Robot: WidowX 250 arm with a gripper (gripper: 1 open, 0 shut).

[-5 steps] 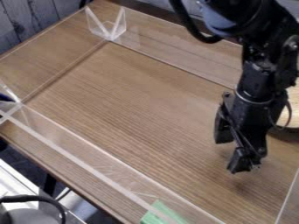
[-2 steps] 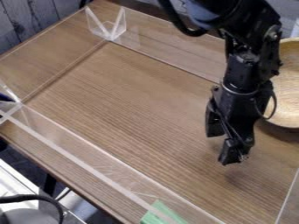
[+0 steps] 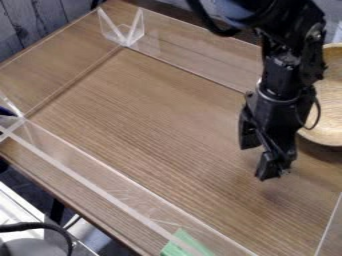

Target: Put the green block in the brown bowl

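Black metal gripper (image 3: 273,165) on the dark jointed robot arm (image 3: 285,70), shifted slightly up and toward the right edge against a second ago, now closer to the shallow round bowl of light tan wood (image 3: 325,118). Pointed straight down over the wood-grain tabletop (image 3: 147,115), fingertips just above the surface, jaws spread wide with nothing between them. Wrist held nearly vertical, upper links leaning in from the top right corner. Bowl partly cut off by the right edge, more of its thick rim exposed than before, arm crossing in front of it. Green block of the task not visible anywhere. Clear plastic walls (image 3: 80,160) bordering the tabletop, unchanged. Strip of green tape (image 3: 185,244) at the bottom edge, also unchanged.
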